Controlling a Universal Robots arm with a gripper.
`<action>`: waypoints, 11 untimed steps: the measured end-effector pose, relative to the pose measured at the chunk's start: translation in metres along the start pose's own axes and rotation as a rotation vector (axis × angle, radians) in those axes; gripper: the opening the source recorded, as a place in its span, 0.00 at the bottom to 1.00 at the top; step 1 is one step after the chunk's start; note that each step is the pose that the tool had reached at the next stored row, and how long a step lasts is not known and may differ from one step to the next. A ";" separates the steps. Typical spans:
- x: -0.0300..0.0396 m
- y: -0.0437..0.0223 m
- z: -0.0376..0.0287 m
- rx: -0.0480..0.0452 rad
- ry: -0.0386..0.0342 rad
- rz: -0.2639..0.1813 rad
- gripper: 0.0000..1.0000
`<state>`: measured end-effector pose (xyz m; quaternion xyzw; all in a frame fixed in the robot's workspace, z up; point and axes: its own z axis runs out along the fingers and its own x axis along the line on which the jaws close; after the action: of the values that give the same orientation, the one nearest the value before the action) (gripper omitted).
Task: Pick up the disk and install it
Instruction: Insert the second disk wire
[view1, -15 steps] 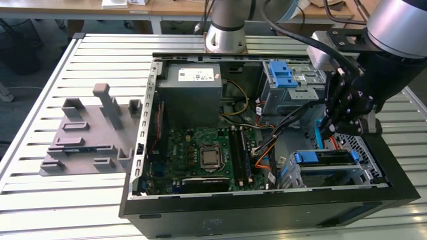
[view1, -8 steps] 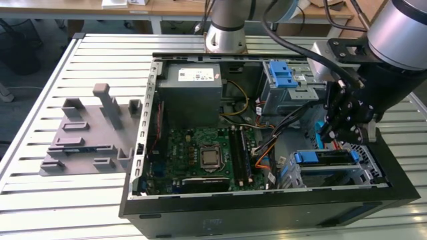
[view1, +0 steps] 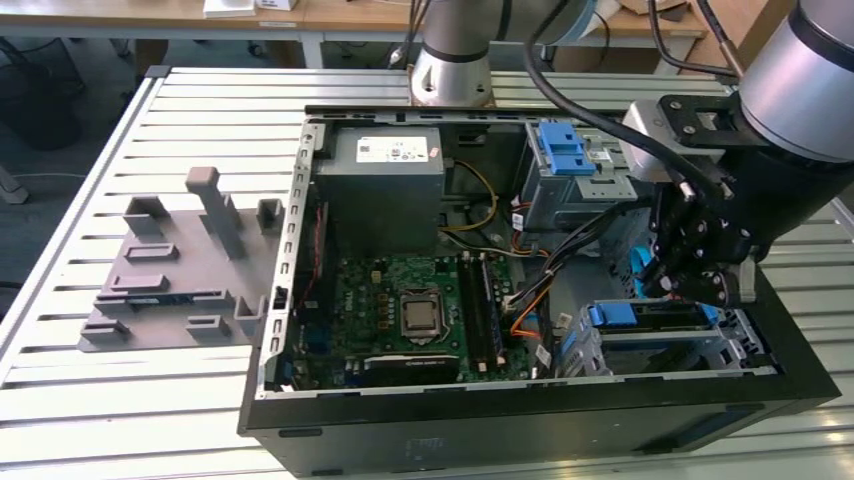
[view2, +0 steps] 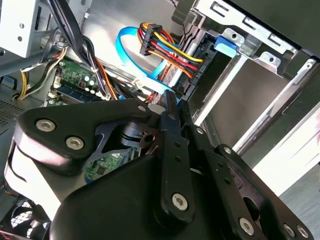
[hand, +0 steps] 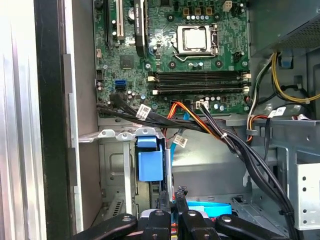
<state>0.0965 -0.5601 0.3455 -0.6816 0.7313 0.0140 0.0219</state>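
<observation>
Nearest the exterior camera, the open computer case (view1: 534, 420) rests by the counter's (view1: 80, 400) near edge. Just inside its near wall sits a drive cage (view1: 721, 345); the disk (view1: 654, 318) seems to lie in it, blue bracket end showing, though I cannot tell for sure. Above the cage hangs the end effector (hand: 172, 196), fingers (view2: 171, 117) drawn almost together, a blue cable seemingly held. Beyond lie the motherboard (view1: 400, 310), then the power supply (view1: 380, 185).
</observation>
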 end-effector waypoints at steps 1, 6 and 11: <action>0.0000 0.0000 0.0000 0.0000 0.0000 0.000 0.16; 0.0003 0.0000 0.0000 -0.0011 -0.0161 0.000 0.16; 0.0037 -0.0002 0.0004 -0.0051 -0.0744 0.001 0.16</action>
<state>0.0965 -0.5638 0.3449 -0.6803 0.7302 0.0412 0.0474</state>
